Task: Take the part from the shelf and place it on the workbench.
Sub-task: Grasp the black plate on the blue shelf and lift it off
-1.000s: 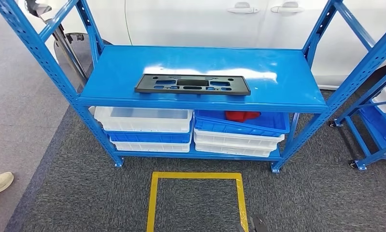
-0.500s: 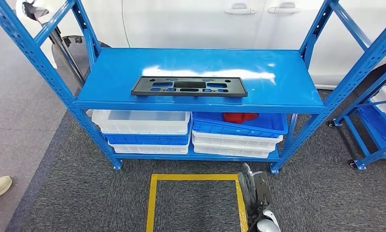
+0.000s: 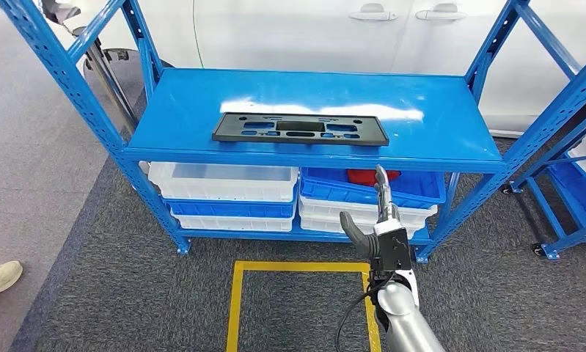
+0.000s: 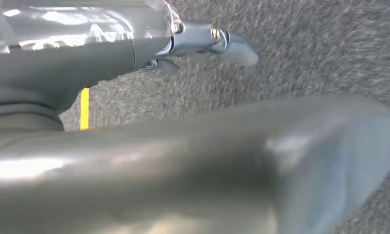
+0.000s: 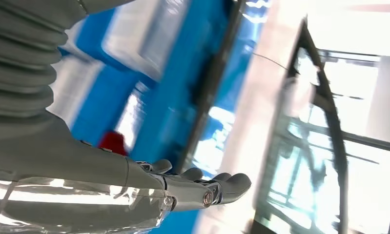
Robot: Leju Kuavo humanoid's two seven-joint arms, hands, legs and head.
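The part (image 3: 300,128) is a flat black rectangular plate with several cut-outs. It lies on the top board of the blue shelf (image 3: 436,139), near the front edge. My right hand (image 3: 376,229) is raised in front of the shelf, about level with the part and short of it, with its fingers stretched up, thumb apart and nothing in it. In the right wrist view the right hand (image 5: 193,187) points at the blurred blue shelf. The left hand (image 4: 207,41) hangs over the grey carpet with its fingers straight and nothing in it.
White and blue bins (image 3: 224,192) are stacked on the lower shelf, one with a red object (image 3: 364,175) inside. A yellow taped square (image 3: 304,267) marks the carpet. A second blue rack (image 3: 568,183) stands at the right. A person's shoe (image 3: 0,279) is at the left edge.
My right arm has risen from the picture's bottom edge to about the level of the part. The camera has shifted slightly. The part has not moved.
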